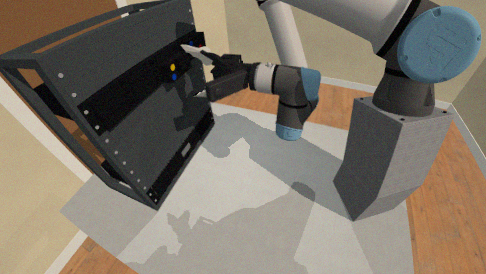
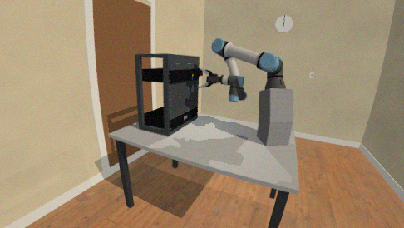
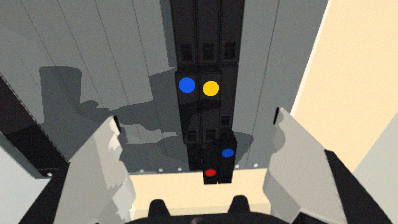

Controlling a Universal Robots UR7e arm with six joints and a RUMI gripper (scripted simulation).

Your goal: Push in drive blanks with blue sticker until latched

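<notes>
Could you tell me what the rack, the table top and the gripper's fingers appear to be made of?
Rack: probably painted metal, dark grey and matte, with rows of small holes down its front posts. Table top: smooth pale grey, maybe laminate; material unclear. Fingers: light grey with a mottled, rough-looking surface, perhaps plastic or rubber.

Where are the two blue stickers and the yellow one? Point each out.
upper blue sticker [image 3: 186, 84], wrist view, centre of dot.
lower blue sticker [image 3: 228, 153], wrist view, centre of dot.
yellow sticker [image 3: 210, 88], wrist view, centre of dot.
</notes>
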